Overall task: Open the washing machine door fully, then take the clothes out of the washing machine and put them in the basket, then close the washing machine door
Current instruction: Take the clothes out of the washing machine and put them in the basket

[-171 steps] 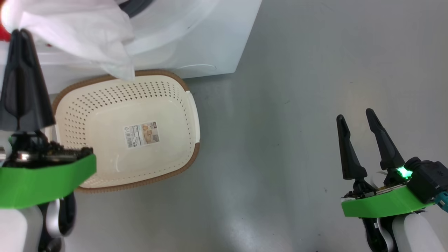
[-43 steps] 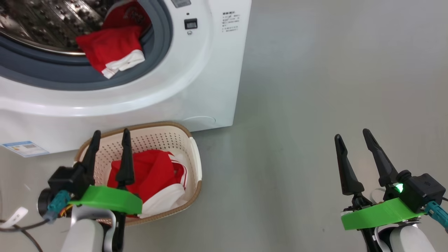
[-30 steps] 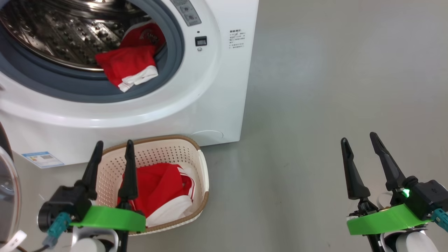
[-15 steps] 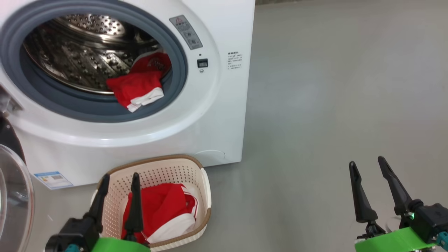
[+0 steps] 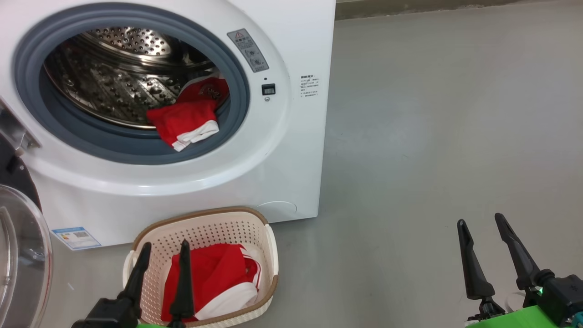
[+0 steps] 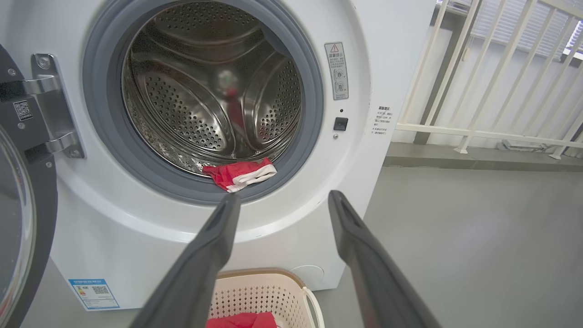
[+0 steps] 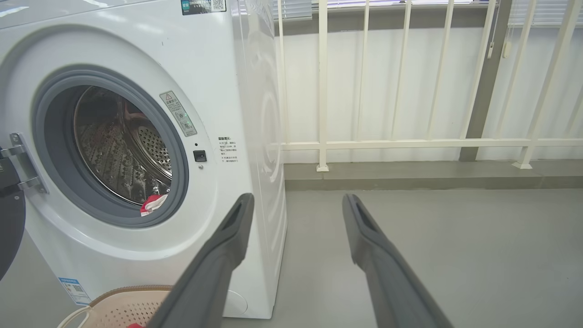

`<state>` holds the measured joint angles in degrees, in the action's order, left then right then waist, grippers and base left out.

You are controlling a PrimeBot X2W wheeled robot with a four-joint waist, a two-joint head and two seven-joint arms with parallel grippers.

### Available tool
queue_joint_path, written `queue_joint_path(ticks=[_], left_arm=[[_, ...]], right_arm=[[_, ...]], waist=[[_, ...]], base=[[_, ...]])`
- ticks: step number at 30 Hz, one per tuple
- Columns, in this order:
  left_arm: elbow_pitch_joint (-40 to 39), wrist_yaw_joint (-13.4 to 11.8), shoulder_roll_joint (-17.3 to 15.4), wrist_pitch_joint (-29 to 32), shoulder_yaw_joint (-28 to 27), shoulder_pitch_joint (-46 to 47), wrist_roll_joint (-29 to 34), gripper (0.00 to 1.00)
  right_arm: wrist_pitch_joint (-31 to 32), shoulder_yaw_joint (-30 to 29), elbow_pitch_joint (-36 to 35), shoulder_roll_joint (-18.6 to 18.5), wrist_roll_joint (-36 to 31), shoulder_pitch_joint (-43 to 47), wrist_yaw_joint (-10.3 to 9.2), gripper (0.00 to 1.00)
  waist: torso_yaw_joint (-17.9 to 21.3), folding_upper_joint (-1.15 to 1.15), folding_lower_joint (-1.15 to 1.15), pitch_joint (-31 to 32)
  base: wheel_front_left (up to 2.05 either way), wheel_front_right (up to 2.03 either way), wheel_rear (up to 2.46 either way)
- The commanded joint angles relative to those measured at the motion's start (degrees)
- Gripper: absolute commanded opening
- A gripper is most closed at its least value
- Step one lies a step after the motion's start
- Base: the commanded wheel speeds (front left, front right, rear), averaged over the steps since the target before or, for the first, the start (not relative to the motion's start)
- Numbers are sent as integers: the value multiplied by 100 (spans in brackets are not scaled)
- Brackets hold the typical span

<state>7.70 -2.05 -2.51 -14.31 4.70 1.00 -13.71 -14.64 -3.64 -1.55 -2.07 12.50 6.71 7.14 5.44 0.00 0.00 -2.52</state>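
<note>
Though empty earlier, basket now with clothes

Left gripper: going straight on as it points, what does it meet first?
Likely the washer, at the lower lip of its grey seal, beside the red garment draped there. The left gripper is open and empty. Depth is unclear; it might clear the lip into the drum.

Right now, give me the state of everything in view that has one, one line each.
washing machine door: open, swung to the left.
washing machine: not yet emptied.
basket: on the floor, partly filled.
clothes: one red piece at the machine's mouth, another in the basket.
left gripper: fingers apart, empty.
right gripper: fingers apart, empty.
</note>
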Motion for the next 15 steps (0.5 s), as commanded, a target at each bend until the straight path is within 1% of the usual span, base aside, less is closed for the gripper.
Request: queue_joint_path(ticks=[1,15], left_arm=[[-198,-58,-37,-69,-159,80,-14,100],[-251,-68,-43,-69,-207,163,-38,100]], right_arm=[[-36,95,-163,-81,-56,-69,35,100],[-36,140,-171,-81,15,-166,35,100]], waist=[[-8,0,0,-14],[-32,0,0,-235]], base=[[0,0,0],[0,0,0]])
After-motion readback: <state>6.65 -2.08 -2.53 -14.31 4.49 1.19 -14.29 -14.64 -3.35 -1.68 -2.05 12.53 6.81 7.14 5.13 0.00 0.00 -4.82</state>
